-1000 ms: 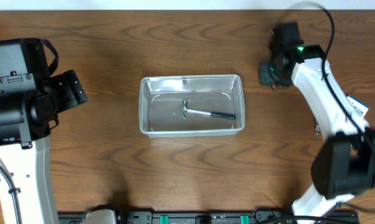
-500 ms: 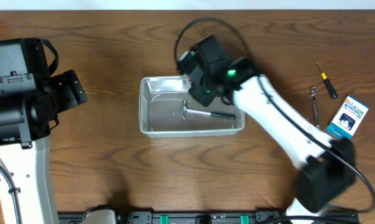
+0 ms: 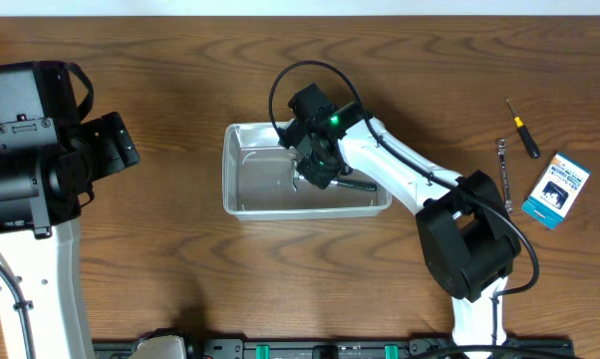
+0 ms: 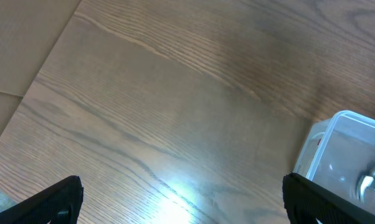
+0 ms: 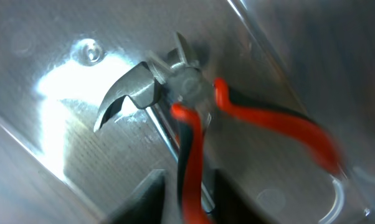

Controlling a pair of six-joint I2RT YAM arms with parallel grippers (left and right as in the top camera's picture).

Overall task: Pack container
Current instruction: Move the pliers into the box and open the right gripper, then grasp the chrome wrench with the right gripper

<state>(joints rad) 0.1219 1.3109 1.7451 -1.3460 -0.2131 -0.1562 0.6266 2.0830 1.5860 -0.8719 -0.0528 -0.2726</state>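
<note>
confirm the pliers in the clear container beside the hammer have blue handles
Not blue: the right wrist view shows the pliers have red-and-black handles. They are in the clear container beside the hammer.

Table point(image 3: 180, 259): dark brown wood-grain top, seen whole from overhead. A clear plastic container point(image 3: 227, 170) sits flat near the centre, long side running left to right. At the right edge lie three small items, well apart from the container: a screwdriver point(image 3: 523, 129) with a yellow-and-black handle, a slim metal tool point(image 3: 502, 170) just beside it, and a blue-and-white box point(image 3: 556, 187) nearest the edge.
</note>
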